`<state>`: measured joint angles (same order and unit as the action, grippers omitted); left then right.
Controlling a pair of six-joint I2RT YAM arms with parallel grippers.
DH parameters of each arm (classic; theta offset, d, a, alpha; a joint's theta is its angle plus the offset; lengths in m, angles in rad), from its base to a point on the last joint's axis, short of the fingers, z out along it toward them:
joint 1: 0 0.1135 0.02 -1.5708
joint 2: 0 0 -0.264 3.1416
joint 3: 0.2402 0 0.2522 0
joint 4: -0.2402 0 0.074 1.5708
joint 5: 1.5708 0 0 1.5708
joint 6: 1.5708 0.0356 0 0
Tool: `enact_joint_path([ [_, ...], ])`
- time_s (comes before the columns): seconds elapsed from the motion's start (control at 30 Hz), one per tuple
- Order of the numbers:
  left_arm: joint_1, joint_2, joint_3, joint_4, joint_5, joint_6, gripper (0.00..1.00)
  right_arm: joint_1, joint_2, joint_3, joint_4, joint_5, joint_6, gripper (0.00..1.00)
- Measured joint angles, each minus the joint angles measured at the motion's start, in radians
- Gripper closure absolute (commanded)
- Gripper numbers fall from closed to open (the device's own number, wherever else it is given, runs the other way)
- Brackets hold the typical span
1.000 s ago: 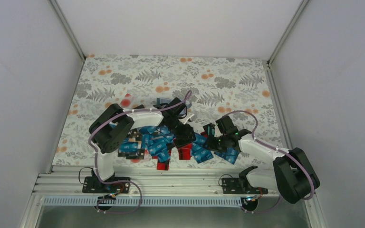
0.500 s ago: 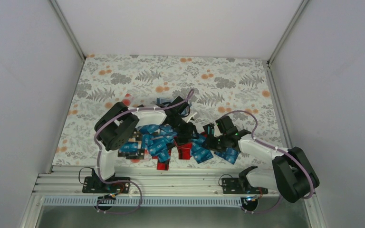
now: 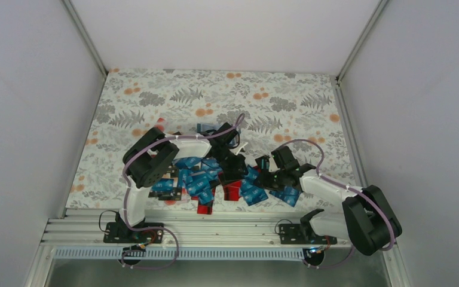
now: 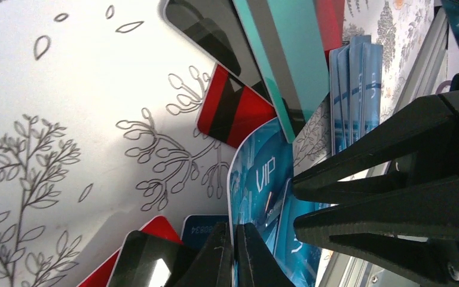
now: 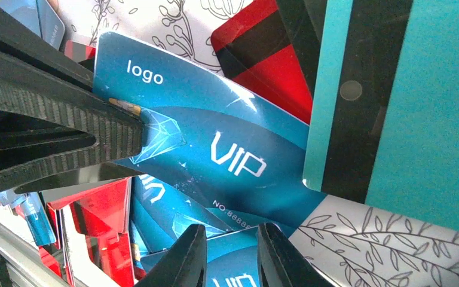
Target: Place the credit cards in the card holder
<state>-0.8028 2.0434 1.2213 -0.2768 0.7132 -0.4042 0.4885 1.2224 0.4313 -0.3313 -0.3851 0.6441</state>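
since a second ago: closing of the left hand (image 4: 234, 234), from half apart to fully shut; that arm's elbow drawn in toward the heap. right arm as before.

now pinching a blue vip card (image 5: 215, 137) by its chip-end corner, clearest from the right wrist. long axis of card running away from left hand toward right hand (image 5: 232, 236), which sits just beside it. jaws there a little apart over more blue cards; gripping or not, cannot tell.

credit cards (image 3: 200, 182) heaped on the counter (image 3: 215, 95), near side, between both arms: mostly glossy blue, some red and black. one teal-green card (image 5: 430, 101) with dark stripe overlapping the vip card's far end.

card holder (image 4: 348, 89): probably the flat light-blue thing behind the heap, partly under left arm in top view; not certain. if so, close by, on the far side of the held card. judged need: card lifted and taken over to it.
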Motion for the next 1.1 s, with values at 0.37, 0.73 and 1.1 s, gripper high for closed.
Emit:
enact_joint_path([
  [0.37,0.001,-0.099,0.044,-0.078,-0.095,-0.004,0.98,-0.002,-0.118,0.116,-0.110,0.041,0.006,0.54],
  [0.73,0.117,-0.413,0.040,0.026,-0.292,-0.215,0.98,-0.028,-0.161,0.370,0.057,0.023,0.109,0.48],
  [1.1,0.153,-0.575,-0.003,0.226,-0.344,-0.420,0.98,-0.061,-0.110,0.411,0.356,-0.058,0.356,0.49],
])
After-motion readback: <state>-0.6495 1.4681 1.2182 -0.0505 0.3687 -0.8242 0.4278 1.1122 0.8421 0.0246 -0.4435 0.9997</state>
